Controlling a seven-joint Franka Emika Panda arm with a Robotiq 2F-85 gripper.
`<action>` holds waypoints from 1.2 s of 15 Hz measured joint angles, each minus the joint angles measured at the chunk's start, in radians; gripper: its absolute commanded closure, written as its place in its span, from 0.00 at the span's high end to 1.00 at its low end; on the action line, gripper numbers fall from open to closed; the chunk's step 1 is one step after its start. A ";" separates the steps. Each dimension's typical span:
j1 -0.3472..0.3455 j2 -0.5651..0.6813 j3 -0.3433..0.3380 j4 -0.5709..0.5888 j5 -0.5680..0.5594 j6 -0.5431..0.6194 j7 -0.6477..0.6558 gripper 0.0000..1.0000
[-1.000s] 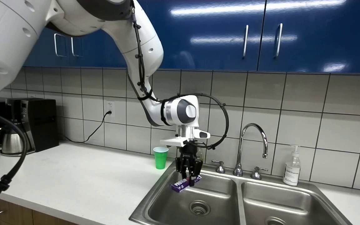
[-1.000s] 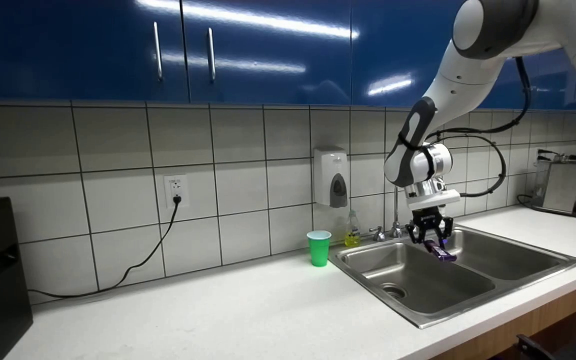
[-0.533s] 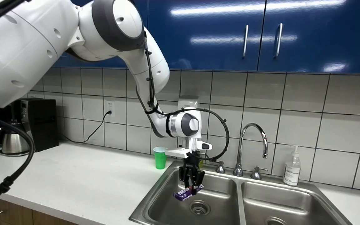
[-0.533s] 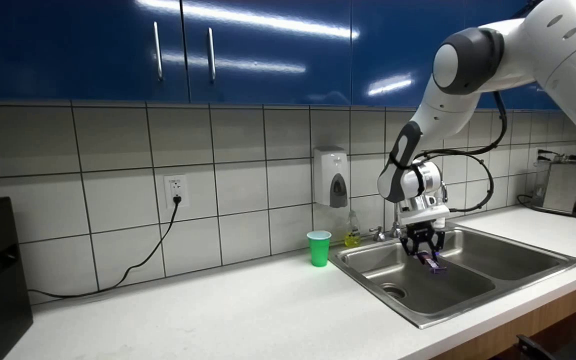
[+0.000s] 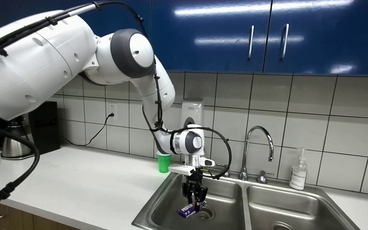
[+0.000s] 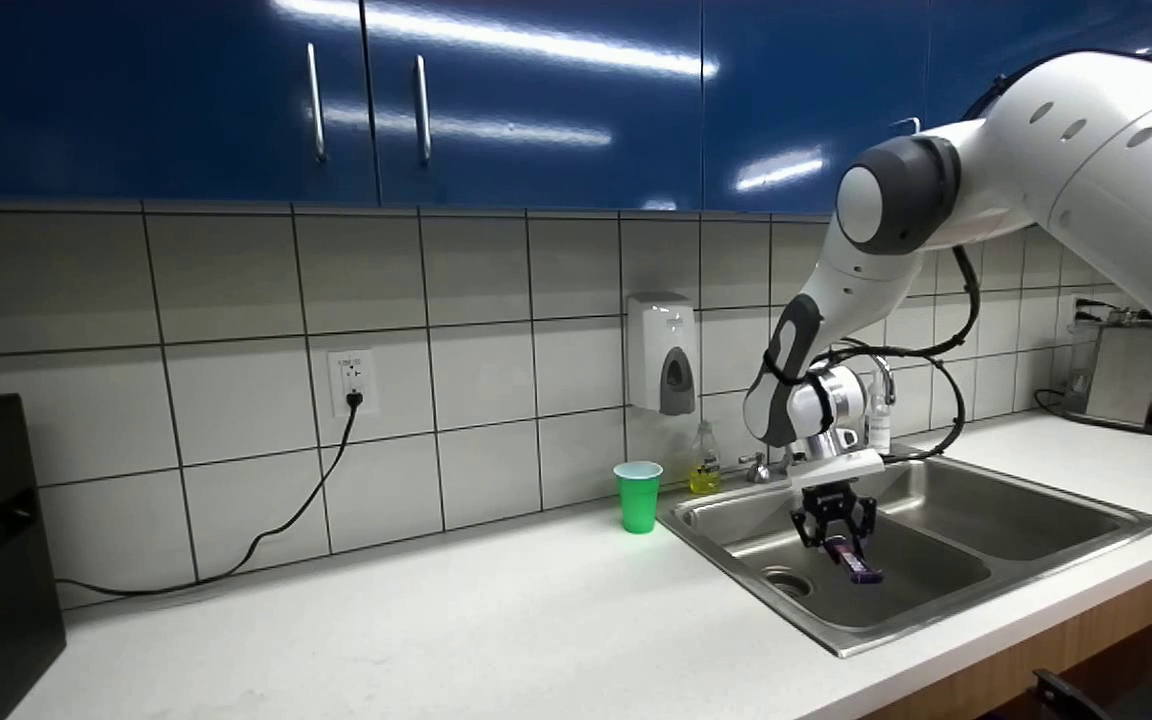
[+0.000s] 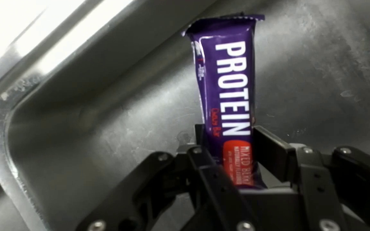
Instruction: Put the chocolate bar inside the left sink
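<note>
The chocolate bar is a purple wrapped protein bar [image 7: 230,83], seen also in both exterior views [image 5: 185,211] [image 6: 858,568]. My gripper [image 7: 228,138] is shut on its near end, one black finger on each long side. In both exterior views the gripper [image 5: 194,206] [image 6: 838,545] points down over the left sink [image 5: 224,218] [image 6: 926,575], the steel basin with a round drain. The bar is slightly tilted, near the drain in an exterior view. I cannot tell whether it touches the basin floor. The basin wall [image 7: 50,128] shows in the wrist view.
The right basin [image 5: 286,199] lies beyond a steel divider [image 5: 246,210]. A faucet [image 5: 244,153] and handles stand behind the sink. A green cup [image 5: 164,163] [image 6: 638,500] stands on the counter beside the left basin. A soap bottle [image 5: 298,174] stands behind the right basin.
My gripper has moved down into the left basin area with the bar held in it. The arm's elbow has lowered. The cup has not moved.
</note>
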 measured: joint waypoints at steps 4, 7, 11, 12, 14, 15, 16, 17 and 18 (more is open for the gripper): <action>0.008 0.081 0.000 0.056 0.000 0.021 0.000 0.15; 0.015 0.130 0.000 0.092 0.000 0.027 0.000 0.15; 0.020 0.176 0.000 0.126 0.003 0.031 0.001 0.15; 0.020 0.184 0.000 0.132 0.003 0.032 0.001 0.15; 0.020 0.200 0.000 0.144 0.004 0.033 0.001 0.15; 0.020 0.207 0.000 0.148 0.004 0.033 0.001 0.15; 0.020 0.212 0.000 0.152 0.005 0.033 0.001 0.15; 0.019 0.217 0.000 0.156 0.005 0.034 0.001 0.15; 0.019 0.222 0.000 0.160 0.006 0.034 0.001 0.15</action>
